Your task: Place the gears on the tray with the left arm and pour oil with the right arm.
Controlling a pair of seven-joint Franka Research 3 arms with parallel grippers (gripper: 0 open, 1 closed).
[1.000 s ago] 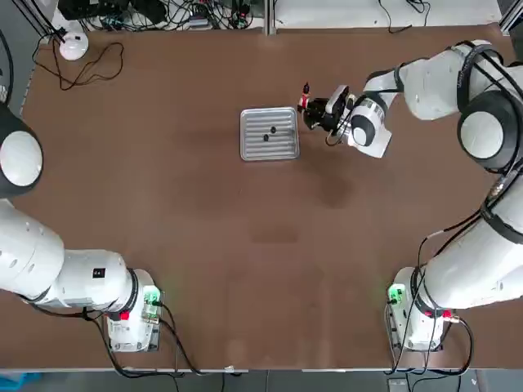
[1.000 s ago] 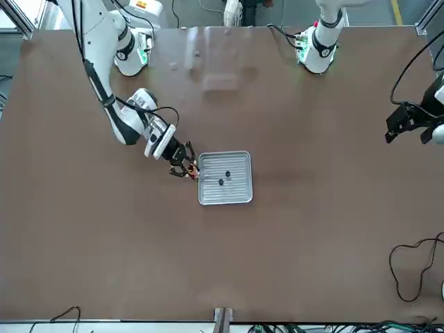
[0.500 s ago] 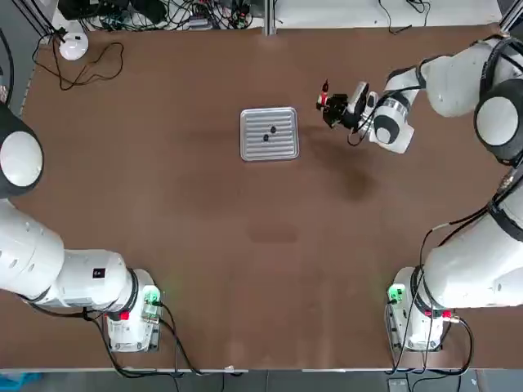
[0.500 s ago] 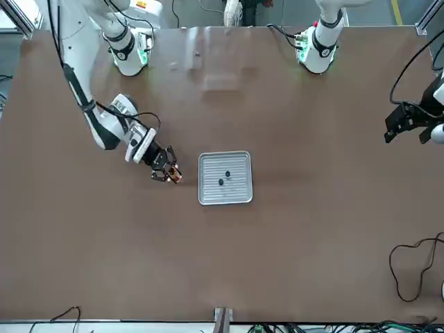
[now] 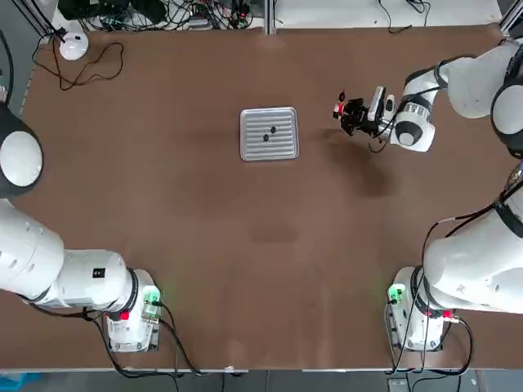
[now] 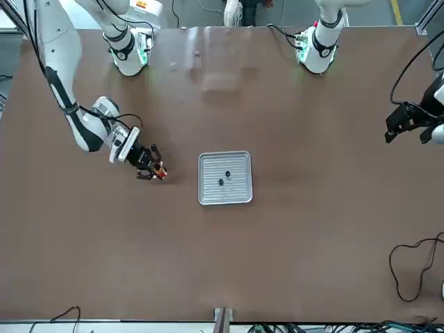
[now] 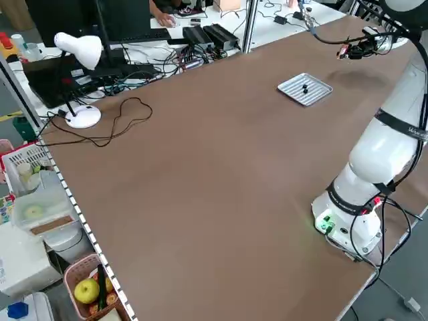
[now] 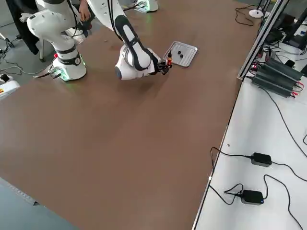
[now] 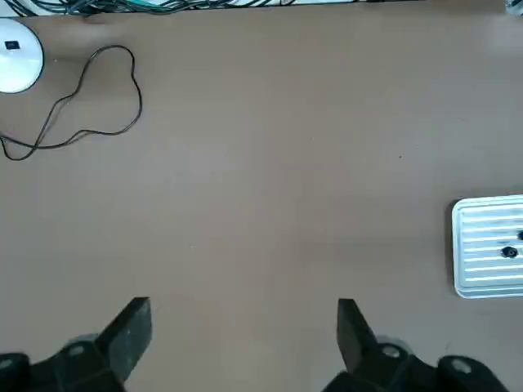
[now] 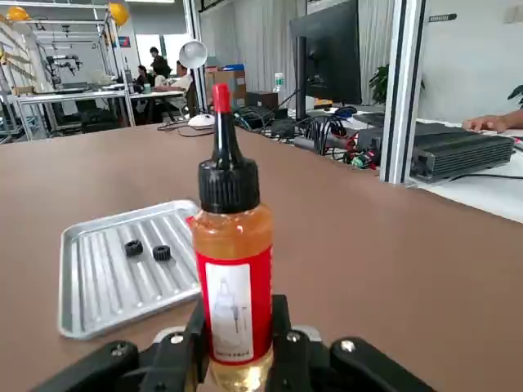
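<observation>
The silver ribbed tray (image 5: 253, 149) lies at the table's far middle, with the two dark gears (image 5: 273, 128) (image 5: 265, 137) side by side on it. My right gripper (image 5: 353, 115) hovers to the right of the tray, apart from it, shut on the oil bottle (image 5: 341, 107). In the right wrist view the oil bottle (image 10: 233, 278) stands upright between the fingers, amber liquid inside, red label, black cap, red tip. The tray (image 10: 90, 310) and the gears (image 10: 133, 247) lie beyond it. My left gripper (image 6: 406, 125) is parked high at the table's left side, its fingers (image 9: 131, 331) open on nothing.
A white desk lamp (image 5: 72, 45) and its looped cable (image 5: 90, 69) sit at the far left corner. Both arm bases (image 5: 131, 314) (image 5: 417, 314) stand at the near edge. Cables and power boxes (image 8: 273, 79) lie beyond the table's far edge.
My right gripper has carried the oil bottle away from the tray's edge, further to the robot's right. The left arm, tray and gears have stayed put.
</observation>
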